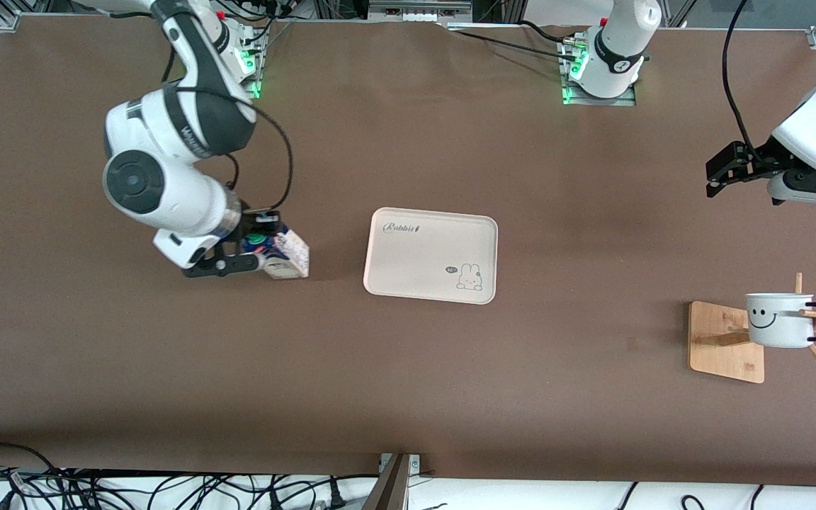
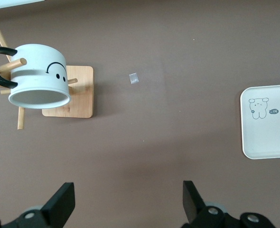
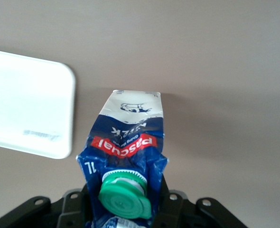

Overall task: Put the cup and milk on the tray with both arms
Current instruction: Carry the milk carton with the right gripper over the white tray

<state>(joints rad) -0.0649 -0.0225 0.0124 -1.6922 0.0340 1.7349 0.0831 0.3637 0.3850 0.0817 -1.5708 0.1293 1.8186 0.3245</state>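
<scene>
The milk [image 1: 289, 256], a blue and white carton with a green cap [image 3: 123, 199], is held up over the table beside the tray, toward the right arm's end. My right gripper [image 1: 266, 251] is shut on its crumpled top [image 3: 128, 142]. The cream tray [image 1: 431, 255] lies mid-table and holds nothing; it also shows in the left wrist view [image 2: 268, 137] and the right wrist view [image 3: 26, 114]. The white smiley cup [image 1: 780, 320] hangs by its black handle on a wooden stand's peg [image 2: 38, 76]. My left gripper [image 1: 723, 173] is open [image 2: 127, 204] over bare table, apart from the cup.
The wooden stand has a tan base [image 1: 723, 347] and several pegs, at the left arm's end of the table. A small pale scrap [image 2: 134, 79] lies on the table between the stand and the tray. Cables hang along the table's near edge.
</scene>
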